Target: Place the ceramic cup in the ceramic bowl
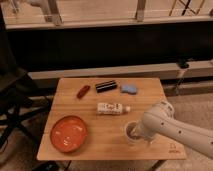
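The ceramic cup (130, 133), small and pale, stands on the wooden table (107, 125) near its front right. The gripper (138, 134) is at the end of the white arm (170, 127), which reaches in from the right; it is right at the cup's right side and partly hides it. The arm's wrist hides how it meets the cup. The ceramic bowl (68, 133), wide, shallow and red-orange, sits at the table's front left, well apart from the cup.
A white labelled bottle (113, 108) lies at the table's middle. At the back are a small red oblong object (83, 91), a black bar (106, 86) and a blue object (129, 89). A dark chair (15, 100) stands left of the table.
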You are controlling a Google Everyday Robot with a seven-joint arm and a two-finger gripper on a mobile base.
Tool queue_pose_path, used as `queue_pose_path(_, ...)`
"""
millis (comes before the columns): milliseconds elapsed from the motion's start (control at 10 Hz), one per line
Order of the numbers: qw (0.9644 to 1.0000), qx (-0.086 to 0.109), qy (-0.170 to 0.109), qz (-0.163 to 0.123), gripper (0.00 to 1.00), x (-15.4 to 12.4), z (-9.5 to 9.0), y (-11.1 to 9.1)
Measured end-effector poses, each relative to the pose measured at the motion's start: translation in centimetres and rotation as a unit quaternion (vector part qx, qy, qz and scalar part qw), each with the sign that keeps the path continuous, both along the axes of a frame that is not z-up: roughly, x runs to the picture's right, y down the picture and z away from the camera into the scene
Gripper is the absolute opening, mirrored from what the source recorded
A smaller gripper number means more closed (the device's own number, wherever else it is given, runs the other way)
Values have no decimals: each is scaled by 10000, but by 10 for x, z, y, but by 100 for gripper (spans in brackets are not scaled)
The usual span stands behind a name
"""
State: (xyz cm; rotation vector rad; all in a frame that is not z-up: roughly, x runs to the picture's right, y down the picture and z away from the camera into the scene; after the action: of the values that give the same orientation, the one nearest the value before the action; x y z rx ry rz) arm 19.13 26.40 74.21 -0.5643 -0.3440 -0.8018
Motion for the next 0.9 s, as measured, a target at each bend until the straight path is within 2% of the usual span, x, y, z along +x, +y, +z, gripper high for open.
queue_pose_path(300, 10000, -22, -75, 41, 4, 1, 0, 0)
queue_pose_path(400, 9999, -42, -106, 52, 0, 1, -2, -1)
queue_pose_path(900, 9996, -8, -235, 131, 0, 2, -24, -11)
